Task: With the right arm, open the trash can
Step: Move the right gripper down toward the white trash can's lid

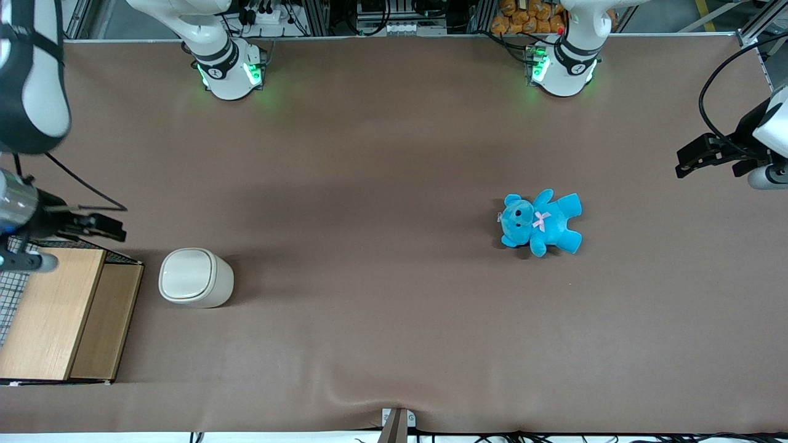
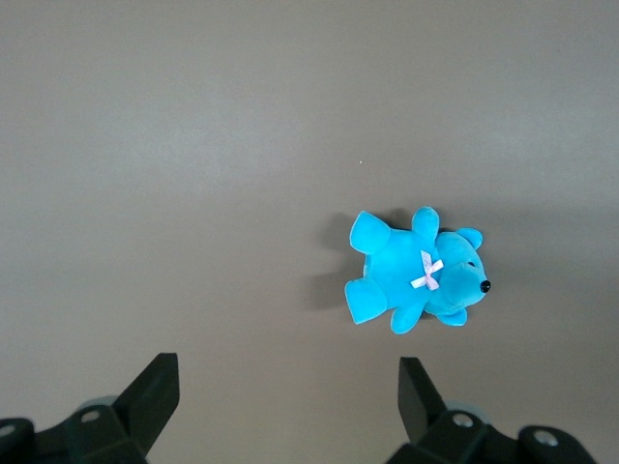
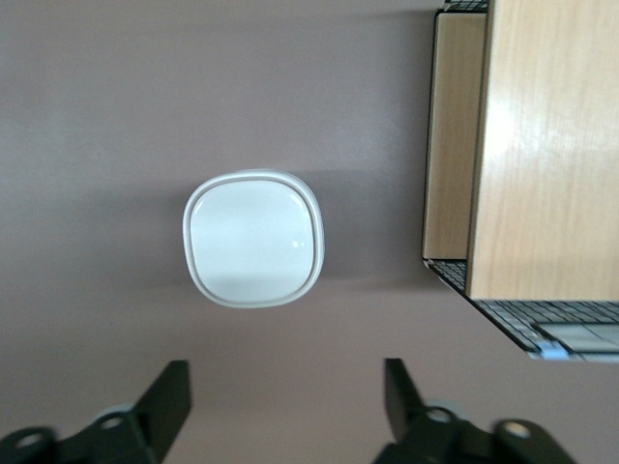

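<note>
The cream-white trash can (image 1: pixel 196 278) stands upright on the brown table with its flip lid shut. It also shows from above in the right wrist view (image 3: pixel 253 240). My right arm's gripper (image 1: pixel 117 229) hangs in the air beside the can, toward the working arm's end of the table, over bare table next to the wooden box. It is apart from the can and a little farther from the front camera. In the right wrist view the gripper (image 3: pixel 287 396) is open and empty, with both black fingers spread wide.
A wooden box (image 1: pixel 61 314) stands beside the can at the working arm's end, also in the right wrist view (image 3: pixel 542 145). A blue teddy bear (image 1: pixel 540 223) lies toward the parked arm's end, also in the left wrist view (image 2: pixel 416 271).
</note>
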Available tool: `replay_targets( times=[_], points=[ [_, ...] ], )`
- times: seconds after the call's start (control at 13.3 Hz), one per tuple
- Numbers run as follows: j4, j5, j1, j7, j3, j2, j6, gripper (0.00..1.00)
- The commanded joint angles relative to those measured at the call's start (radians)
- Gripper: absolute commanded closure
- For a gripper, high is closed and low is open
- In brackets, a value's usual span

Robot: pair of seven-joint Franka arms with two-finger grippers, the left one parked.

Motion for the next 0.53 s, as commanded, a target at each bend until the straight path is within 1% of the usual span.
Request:
replay_targets(
  times=[0.0,0.08,0.23,0.3,0.45],
  points=[
    [0.025,-0.027,0.002,-0.002,0.006,0.042,0.013,0.47],
    [0.025,-0.027,0.002,-0.008,0.006,0.053,0.031,0.53],
    [0.023,-0.024,-0.001,-0.009,0.006,0.076,0.046,0.68],
    [0.023,-0.022,0.002,-0.006,0.006,0.083,0.071,0.80],
    [0.023,-0.022,0.002,-0.002,0.006,0.122,0.097,0.88]
  ],
)
